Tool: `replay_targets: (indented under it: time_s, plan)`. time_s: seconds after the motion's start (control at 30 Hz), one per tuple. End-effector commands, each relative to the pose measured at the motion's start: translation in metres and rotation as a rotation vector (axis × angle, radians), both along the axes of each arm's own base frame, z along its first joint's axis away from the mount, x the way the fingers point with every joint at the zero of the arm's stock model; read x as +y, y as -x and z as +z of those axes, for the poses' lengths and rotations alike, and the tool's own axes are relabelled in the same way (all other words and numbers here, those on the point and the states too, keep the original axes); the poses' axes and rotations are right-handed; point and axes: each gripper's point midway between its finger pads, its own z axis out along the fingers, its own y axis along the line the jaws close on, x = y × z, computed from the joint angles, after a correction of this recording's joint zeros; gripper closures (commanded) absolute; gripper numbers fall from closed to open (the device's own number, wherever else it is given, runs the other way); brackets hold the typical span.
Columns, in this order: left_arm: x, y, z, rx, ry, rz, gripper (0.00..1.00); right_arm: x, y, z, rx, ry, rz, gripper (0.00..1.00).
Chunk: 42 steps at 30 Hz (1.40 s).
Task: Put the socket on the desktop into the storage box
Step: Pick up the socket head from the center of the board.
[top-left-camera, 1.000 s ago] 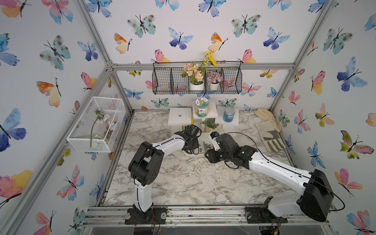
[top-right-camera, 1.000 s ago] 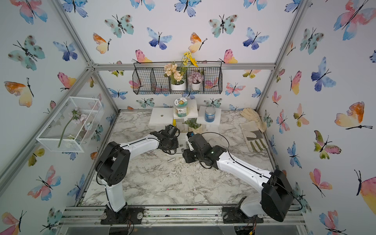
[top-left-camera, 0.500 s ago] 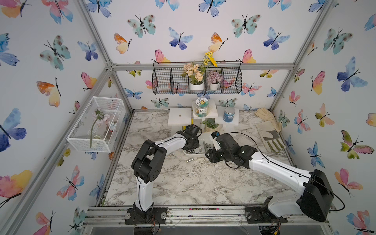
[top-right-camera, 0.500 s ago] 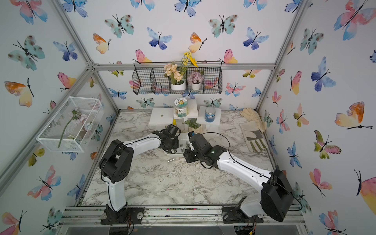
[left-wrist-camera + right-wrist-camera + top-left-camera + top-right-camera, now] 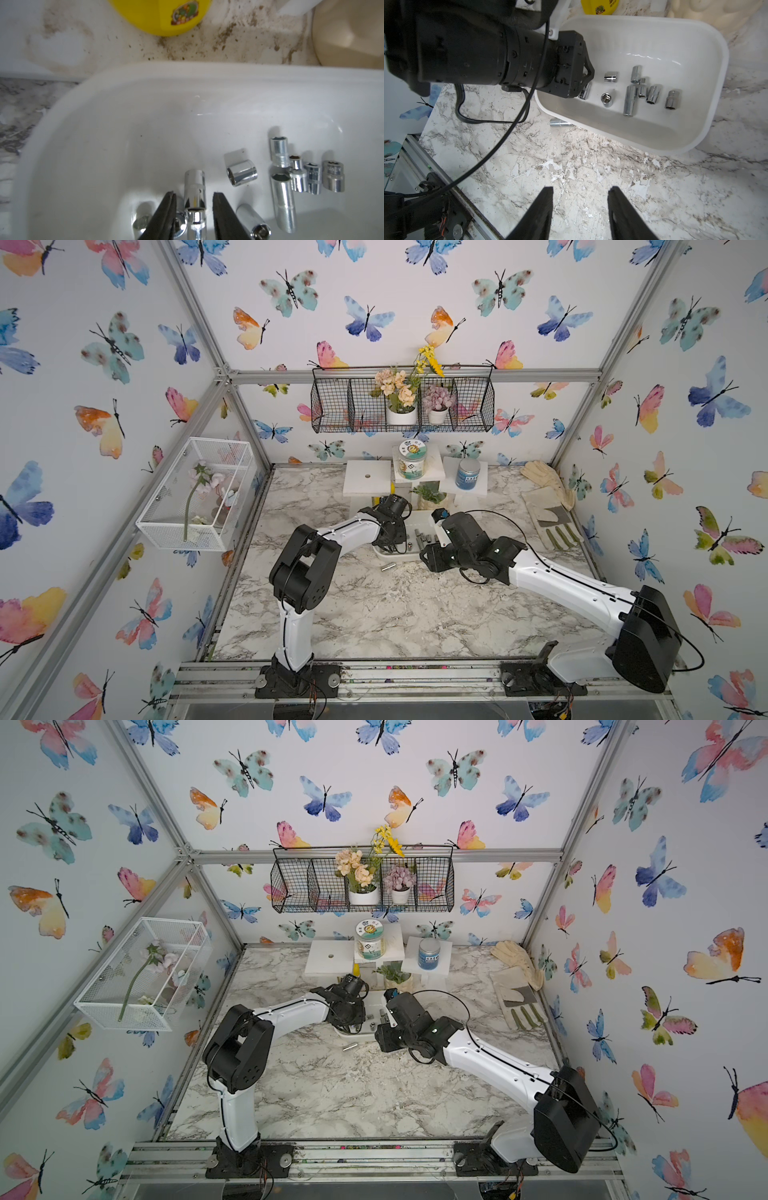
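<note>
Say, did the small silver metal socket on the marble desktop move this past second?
No; the socket stays beside the white plastic storage box's near rim.

Butterfly wallpaper (image 5: pixel 374 281) covering all sides; black wire basket (image 5: pixel 332 406) hanging at back; white mesh cage (image 5: pixel 166 526) jutting from side.

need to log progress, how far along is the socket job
Done: several sockets lie in the storage box. In hand: the left end effector stands open around another socket inside the box, not clamping it; the right end effector is open and empty. Left: a loose socket lies on the desktop beside the box.
</note>
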Motion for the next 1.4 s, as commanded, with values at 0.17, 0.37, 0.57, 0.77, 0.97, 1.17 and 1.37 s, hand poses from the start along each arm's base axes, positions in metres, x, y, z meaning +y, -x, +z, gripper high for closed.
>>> replay_targets:
  time_s: [0.17, 0.37, 0.57, 0.77, 0.97, 1.17, 1.37]
  plan:
    - [0.002, 0.008, 0.021, -0.022, 0.034, 0.003, 0.62, -0.004, 0.001, -0.006, 0.01, 0.008, -0.009, 0.52]
    - [0.008, 0.022, 0.046, -0.056, 0.057, 0.005, 0.61, 0.005, -0.002, -0.004, 0.006, 0.006, 0.027, 0.5]
    - [0.019, 0.042, 0.066, -0.08, 0.082, 0.012, 0.56, 0.015, -0.004, -0.004, 0.01, 0.001, 0.067, 0.46]
    - [0.031, 0.069, 0.072, -0.065, 0.11, 0.018, 0.47, 0.022, -0.007, -0.003, 0.006, -0.006, 0.087, 0.45]
    - [0.039, 0.095, 0.072, -0.051, 0.14, 0.032, 0.41, 0.029, -0.008, -0.002, 0.013, -0.009, 0.108, 0.45]
    - [0.035, 0.118, 0.057, -0.01, 0.132, 0.02, 0.41, 0.033, -0.009, -0.002, 0.017, -0.024, 0.116, 0.45]
    - [0.023, 0.132, 0.038, 0.027, 0.113, 0.004, 0.36, 0.033, -0.008, -0.002, 0.019, -0.024, 0.116, 0.45]
